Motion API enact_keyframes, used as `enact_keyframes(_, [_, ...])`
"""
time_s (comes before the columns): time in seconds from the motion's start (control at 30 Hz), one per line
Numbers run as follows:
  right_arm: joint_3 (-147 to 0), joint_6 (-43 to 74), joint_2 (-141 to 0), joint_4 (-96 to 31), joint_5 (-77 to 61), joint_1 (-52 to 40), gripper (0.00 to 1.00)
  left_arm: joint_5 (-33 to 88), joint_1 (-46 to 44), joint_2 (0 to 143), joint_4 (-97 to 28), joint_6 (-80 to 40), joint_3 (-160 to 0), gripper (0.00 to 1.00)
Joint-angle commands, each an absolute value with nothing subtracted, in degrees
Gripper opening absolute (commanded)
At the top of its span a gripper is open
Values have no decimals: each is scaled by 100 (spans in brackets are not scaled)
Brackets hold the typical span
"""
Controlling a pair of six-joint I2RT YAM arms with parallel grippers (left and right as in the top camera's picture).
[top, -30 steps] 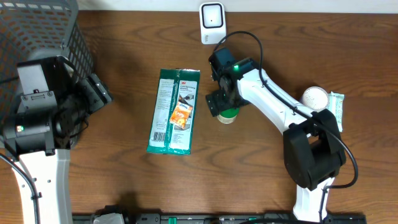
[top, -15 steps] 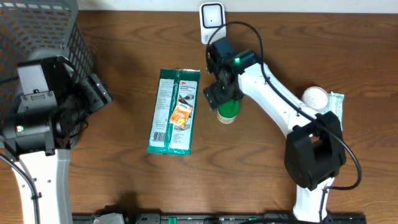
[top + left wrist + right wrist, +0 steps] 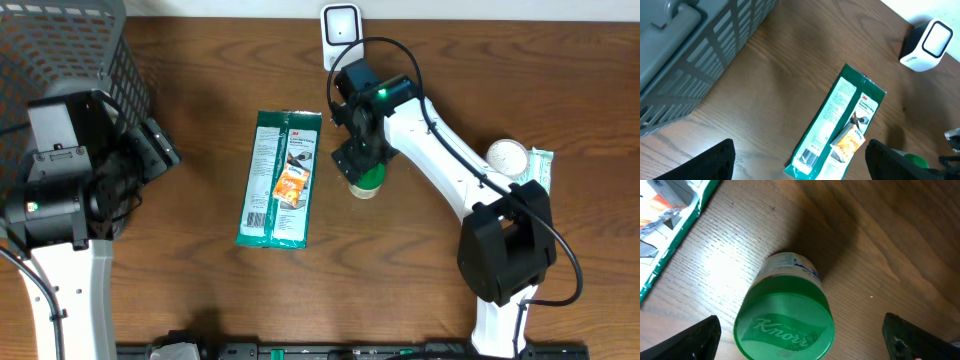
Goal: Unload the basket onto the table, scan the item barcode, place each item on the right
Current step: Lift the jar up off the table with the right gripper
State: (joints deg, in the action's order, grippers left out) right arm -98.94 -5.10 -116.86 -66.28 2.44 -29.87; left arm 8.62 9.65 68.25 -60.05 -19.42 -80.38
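A jar with a green Knorr lid point(image 3: 784, 325) stands upright on the wooden table, right of a flat green packet point(image 3: 282, 178). My right gripper point(image 3: 805, 347) hovers over the jar, open, one finger on each side of the lid and neither touching it; from overhead the right gripper point(image 3: 358, 160) covers part of the jar point(image 3: 368, 182). The white scanner point(image 3: 341, 36) stands at the back edge, just behind it. My left gripper point(image 3: 800, 167) is open and holds nothing, above the table to the left of the packet point(image 3: 840, 125), whose barcode point(image 3: 810, 159) faces up.
A grey plastic basket point(image 3: 70, 50) fills the back left corner, beside my left arm point(image 3: 70, 170). A white round lid point(image 3: 506, 157) and a small green-and-white packet point(image 3: 541, 165) lie at the right. The scanner point(image 3: 927, 44) also shows in the left wrist view.
My right wrist shifted slightly toward the scanner, then settled back over the jar. The jar, the packet and the left arm have not moved.
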Motion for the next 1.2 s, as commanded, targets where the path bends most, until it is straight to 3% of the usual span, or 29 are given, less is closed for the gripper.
enact_keyframes(0.0, [-9850,-652,-11649,-6608,360,-2995,99,827,996,6849,-6023,-1865,-8047,81])
enact_keyframes(0.23, [-9397,-650,-11649,-6239,121,-3011,98,827,996,6849,-6023,-1865,-8047,81])
enact_keyframes(0.93, [-8757,-565,-11649,-5607,-134,-3011,77,827,996,6849,-6023,-1865,-8047,81])
enact_keyframes(1.17, [-8764,-578,-11649,-5627,-86,-3011,77,827,996,6849,-6023,-1865,-8047,81])
